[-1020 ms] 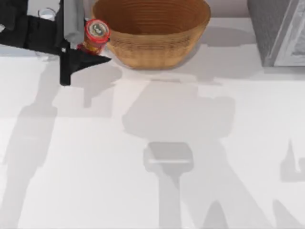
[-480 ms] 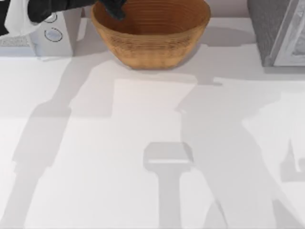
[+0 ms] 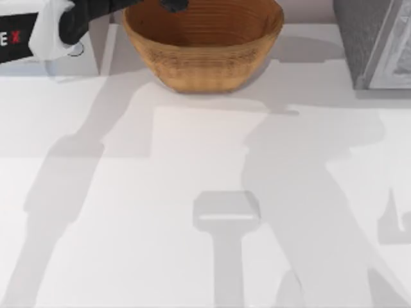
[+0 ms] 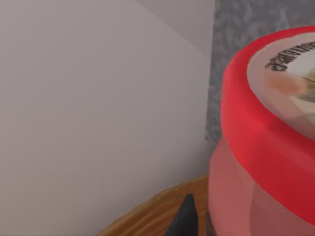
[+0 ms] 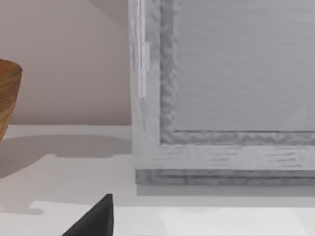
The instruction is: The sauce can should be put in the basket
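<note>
Basket and grey box crowd the back; front lies open.

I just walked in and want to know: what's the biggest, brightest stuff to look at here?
The big brown basket at the far edge of the table catches the eye first, with the left arm reaching over its rim from the left. Up close in the left wrist view, the red sauce can looms large just above the basket's edge. A grey framed box stands at the far right.
</note>
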Controlling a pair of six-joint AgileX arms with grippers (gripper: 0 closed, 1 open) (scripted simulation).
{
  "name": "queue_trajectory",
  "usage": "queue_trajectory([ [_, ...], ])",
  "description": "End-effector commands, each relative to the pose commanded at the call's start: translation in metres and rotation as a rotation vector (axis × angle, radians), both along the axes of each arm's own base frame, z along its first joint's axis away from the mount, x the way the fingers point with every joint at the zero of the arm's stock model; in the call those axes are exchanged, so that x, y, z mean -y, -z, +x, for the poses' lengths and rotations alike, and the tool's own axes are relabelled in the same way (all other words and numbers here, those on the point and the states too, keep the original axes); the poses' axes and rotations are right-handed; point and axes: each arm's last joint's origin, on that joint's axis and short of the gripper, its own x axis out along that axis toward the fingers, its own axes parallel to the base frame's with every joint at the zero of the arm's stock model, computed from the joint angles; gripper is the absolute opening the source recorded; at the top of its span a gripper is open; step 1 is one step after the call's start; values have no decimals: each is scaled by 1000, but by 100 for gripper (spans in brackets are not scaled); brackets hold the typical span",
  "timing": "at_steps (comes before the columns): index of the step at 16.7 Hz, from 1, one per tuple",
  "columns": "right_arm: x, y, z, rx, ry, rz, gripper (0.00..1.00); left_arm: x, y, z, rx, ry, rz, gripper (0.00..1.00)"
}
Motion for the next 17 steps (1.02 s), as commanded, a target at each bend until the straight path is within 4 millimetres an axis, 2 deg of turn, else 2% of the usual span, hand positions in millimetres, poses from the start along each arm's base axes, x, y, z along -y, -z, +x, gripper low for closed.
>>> queue_trajectory([
  [5, 0, 0, 0, 0, 0, 0, 100, 0, 1, 3, 1, -3, 2, 0],
  [12, 0, 0, 0, 0, 0, 0, 100, 33, 14, 35, 10, 1, -2, 0],
  [14, 0, 0, 0, 0, 0, 0, 100, 42, 20, 41, 4, 0, -1, 0],
  [17, 0, 0, 0, 0, 0, 0, 100, 44, 23, 42, 0, 0, 0, 0],
])
